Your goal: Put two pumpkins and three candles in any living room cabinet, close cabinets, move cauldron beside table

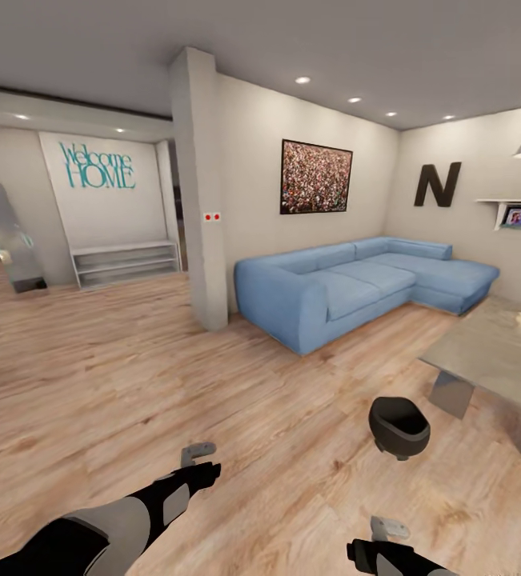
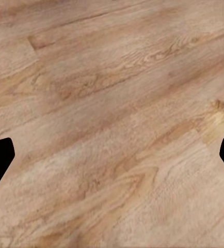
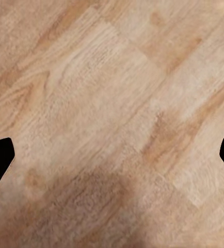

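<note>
A living room with light wood plank floor [image 1: 132,384] and a blue sofa [image 1: 356,288]: the black cauldron [image 1: 398,427] already sits just beside the glass table [image 1: 492,352], while left gripper [image 1: 198,458] and right gripper [image 1: 388,530] hang wide open, empty, over bare floor.

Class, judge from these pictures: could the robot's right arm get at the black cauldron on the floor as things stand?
Probably yes. The cauldron stands on bare floor just ahead of the open, empty right gripper, with nothing between them; the table lies beyond it.
</note>
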You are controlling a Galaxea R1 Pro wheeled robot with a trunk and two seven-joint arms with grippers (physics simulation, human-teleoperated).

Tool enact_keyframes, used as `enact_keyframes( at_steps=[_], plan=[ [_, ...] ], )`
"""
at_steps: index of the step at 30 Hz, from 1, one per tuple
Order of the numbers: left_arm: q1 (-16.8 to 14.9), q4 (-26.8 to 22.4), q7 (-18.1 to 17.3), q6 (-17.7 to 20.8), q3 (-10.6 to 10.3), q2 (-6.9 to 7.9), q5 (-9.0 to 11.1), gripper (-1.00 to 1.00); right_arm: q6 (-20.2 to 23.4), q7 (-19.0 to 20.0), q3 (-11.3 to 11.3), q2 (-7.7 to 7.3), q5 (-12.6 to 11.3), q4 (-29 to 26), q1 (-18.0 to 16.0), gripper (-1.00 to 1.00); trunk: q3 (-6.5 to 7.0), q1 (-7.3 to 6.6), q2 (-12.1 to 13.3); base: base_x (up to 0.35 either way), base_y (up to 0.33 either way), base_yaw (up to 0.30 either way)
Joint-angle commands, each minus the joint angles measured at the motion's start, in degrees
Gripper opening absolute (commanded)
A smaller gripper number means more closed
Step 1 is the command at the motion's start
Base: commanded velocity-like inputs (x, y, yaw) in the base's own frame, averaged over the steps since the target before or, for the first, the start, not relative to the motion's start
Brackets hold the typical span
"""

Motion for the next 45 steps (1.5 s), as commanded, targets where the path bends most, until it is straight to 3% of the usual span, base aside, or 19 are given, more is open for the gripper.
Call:
enact_keyframes(
  at_steps=[1, 24, 32, 45],
  plan=[
    [-0.1, 0.2, 0.0, -0.3, -0.5, -0.03, 0.4, 1.0, 0.3, -0.3, 0.5, -0.01, -0.4, -0.1, 0.0, 1.0, -0.06, 0.03, 0.0, 0.292, 0.213, -0.294],
    [-0.1, 0.2, 0.0, -0.3, -0.5, -0.03, 0.4, 1.0, 0.3, -0.3, 0.5, -0.01, -0.3, -0.1, 0.0, 1.0, 0.34, 0.03, 0.0, 0.292, 0.213, -0.29],
    [-0.1, 0.2, 0.0, -0.3, -0.5, -0.03, 0.4, 1.0, 0.4, -0.3, 0.6, 0.01, -0.2, -0.2, 0.0, 1.0, 0.46, 0.03, 0.0, 0.292, 0.213, -0.102],
    [-0.1, 0.2, 0.0, -0.3, -0.5, -0.03, 0.4, 1.0, 0.4, -0.3, 0.5, 0.0, -0.3, -0.1, 0.0, 1.0, 0.47, 0.03, 0.0, 0.235, 0.254, -0.281]
  ],
)
